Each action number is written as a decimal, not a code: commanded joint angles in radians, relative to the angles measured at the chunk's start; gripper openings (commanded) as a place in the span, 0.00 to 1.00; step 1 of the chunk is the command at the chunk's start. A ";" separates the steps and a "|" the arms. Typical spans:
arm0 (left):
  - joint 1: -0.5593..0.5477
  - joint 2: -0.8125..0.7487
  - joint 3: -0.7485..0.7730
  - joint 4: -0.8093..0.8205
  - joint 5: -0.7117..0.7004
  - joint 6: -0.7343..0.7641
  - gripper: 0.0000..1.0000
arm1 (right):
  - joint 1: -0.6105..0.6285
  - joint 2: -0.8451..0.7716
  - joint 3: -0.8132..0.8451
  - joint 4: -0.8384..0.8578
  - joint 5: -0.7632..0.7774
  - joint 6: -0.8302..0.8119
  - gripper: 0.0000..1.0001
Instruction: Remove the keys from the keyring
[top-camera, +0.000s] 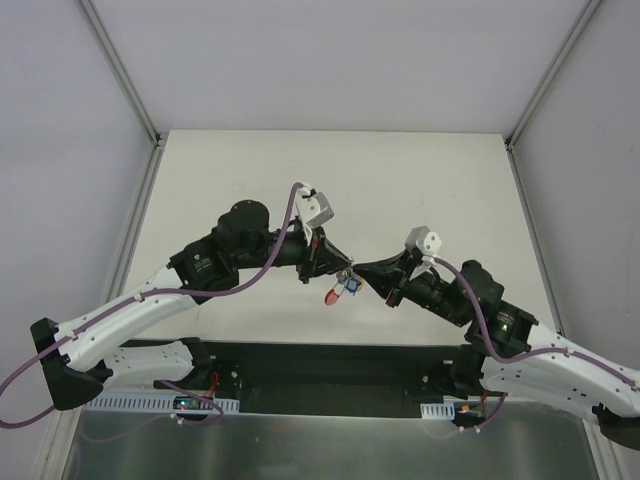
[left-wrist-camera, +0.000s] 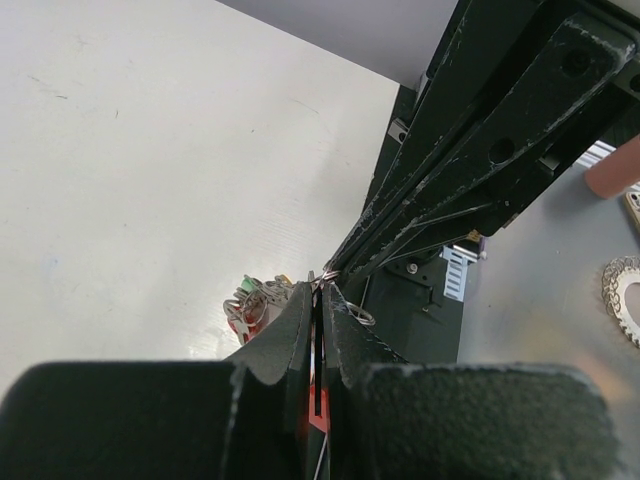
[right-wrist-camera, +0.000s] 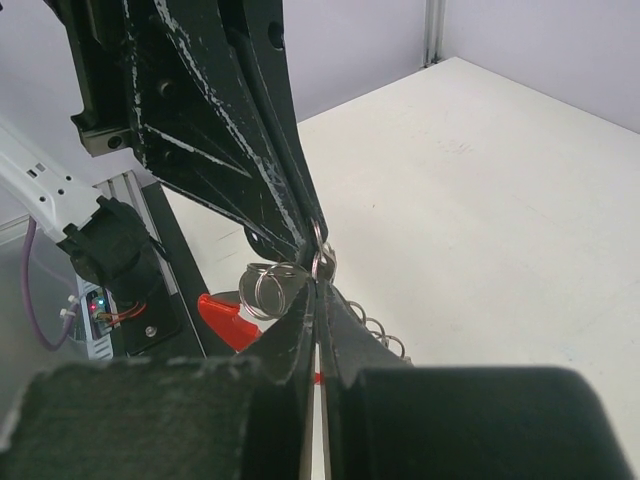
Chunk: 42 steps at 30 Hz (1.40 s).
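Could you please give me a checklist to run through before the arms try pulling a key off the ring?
1. Left gripper shut on the keyring: ok.
2. Right gripper shut on the same thin ring, tip to tip with the left: ok.
3. Keys hanging in a bunch below the tips, apparently clear of the table: ok.
4. Ring's coil opened enough for a key to slide along it: cannot tell, as the wire is too thin to read.
5. One key separated from the bunch and ready to come off: not ok, as they cluster together.
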 joint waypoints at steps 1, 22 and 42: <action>0.016 -0.016 0.057 0.027 0.068 -0.035 0.00 | -0.010 -0.019 -0.016 -0.021 0.119 -0.016 0.01; 0.039 0.043 0.097 -0.033 0.105 -0.049 0.00 | -0.008 -0.036 -0.019 0.066 -0.096 -0.058 0.17; 0.039 0.033 0.100 -0.024 0.068 -0.092 0.00 | 0.019 0.002 0.007 0.075 -0.048 -0.087 0.24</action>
